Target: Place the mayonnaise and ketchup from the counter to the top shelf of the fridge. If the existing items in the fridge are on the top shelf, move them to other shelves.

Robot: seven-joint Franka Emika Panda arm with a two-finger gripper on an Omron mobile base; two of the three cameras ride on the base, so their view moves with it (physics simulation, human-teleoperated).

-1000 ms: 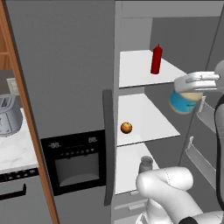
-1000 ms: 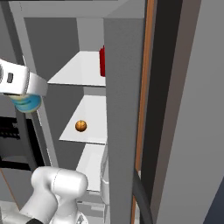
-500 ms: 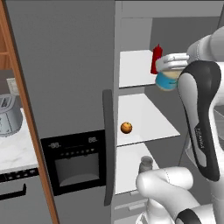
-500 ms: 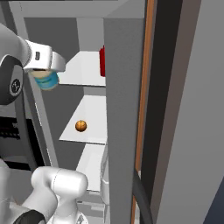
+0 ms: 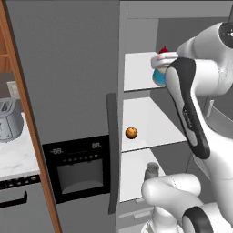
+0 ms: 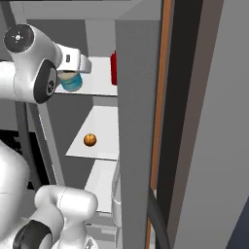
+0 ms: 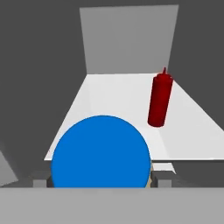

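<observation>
My gripper (image 5: 161,65) is shut on the mayonnaise (image 5: 158,76), a squat jar with a blue band. It holds the jar at the front edge of the fridge's top shelf (image 5: 139,73), slightly above the board. In the right base view the mayonnaise (image 6: 73,82) hangs under the hand at the left side of the top shelf (image 6: 99,80). The hand view has the jar's round blue face (image 7: 101,153) between the fingers. The ketchup (image 7: 159,99) stands upright on the top shelf (image 7: 113,105), further in and to the right. Its red tip (image 5: 163,49) pokes up behind the hand.
A small orange fruit (image 5: 131,133) lies on the middle shelf, and a grey lidded jar (image 5: 151,170) stands on the shelf below. The closed fridge door with its dark handle (image 5: 112,154) and black dispenser panel (image 5: 75,168) is on the left. A toaster (image 5: 7,120) sits on the marble counter (image 5: 16,161).
The arm has swung left and up with the mayonnaise, from out in front of the middle shelf to the front edge of the top shelf, close to the ketchup.
</observation>
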